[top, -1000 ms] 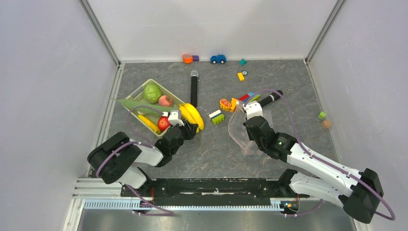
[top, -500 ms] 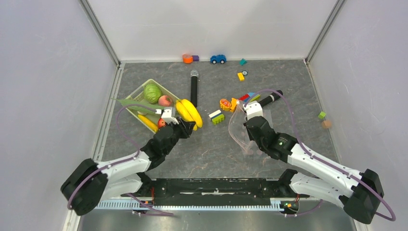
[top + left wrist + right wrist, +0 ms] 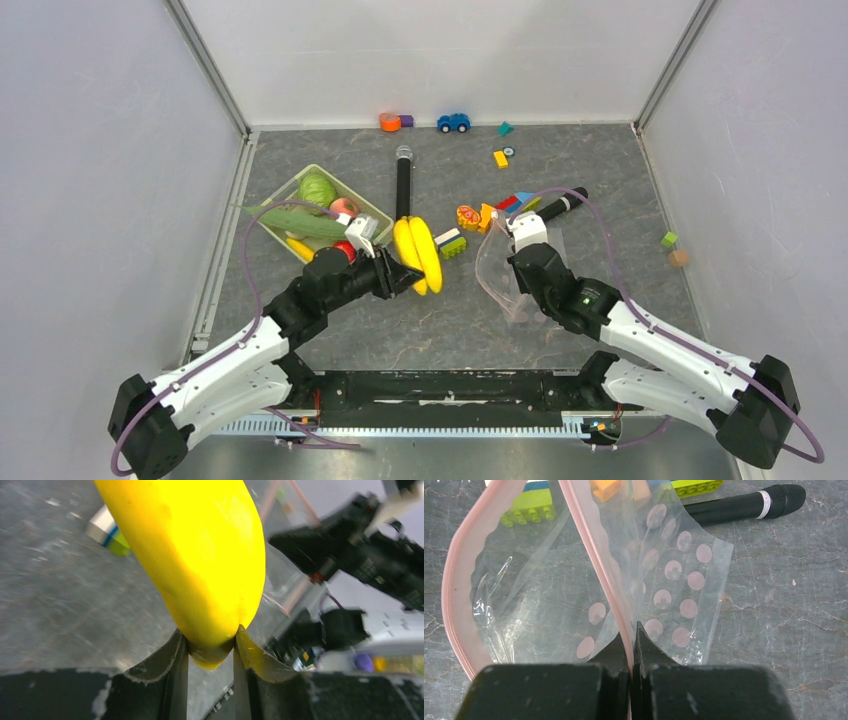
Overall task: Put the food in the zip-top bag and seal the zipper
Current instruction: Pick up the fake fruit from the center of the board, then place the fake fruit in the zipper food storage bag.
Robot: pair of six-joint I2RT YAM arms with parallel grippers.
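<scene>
Worktop (image 3: 600, 180): dark grey marbled sheet, matt; arm bases on a rail at near edge.
Room: pale panel walls on left, far and right sides; metal posts at both far corners.
Left gripper (image 3: 404, 273): clamped on one end of banana (image 3: 420, 255), mid-worktop, between basket and bag; fruit's other end points to far edge.
Right gripper (image 3: 633, 630): jaws together, pinching the zipper (image 3: 594, 555) of zip-top bag (image 3: 674, 570); bag mouth gapes, pink rim looping toward left edge.
Bag posn: right of centre, body hanging from right gripper, near the black cylinder (image 3: 744, 502).
Basket (image 3: 285, 194): pale green, toward far-left corner; holds cabbage (image 3: 317, 188), pinkish fruit (image 3: 344, 207), leafy vegetable (image 3: 295, 220).
Other: second black cylinder (image 3: 403, 180) beside basket; green-white block (image 3: 451, 243) just beside banana; blue toy car (image 3: 453, 122) at far edge.
Hidden: tomato (image 3: 345, 247) mostly behind left wrist.
Cut off: banana fills left wrist view, upper part out of frame; bag's near end behind right gripper body.
Hard to read: bag film nearly invisible from above, only the rim shows. Whether banana touches worktop: it does not.
</scene>
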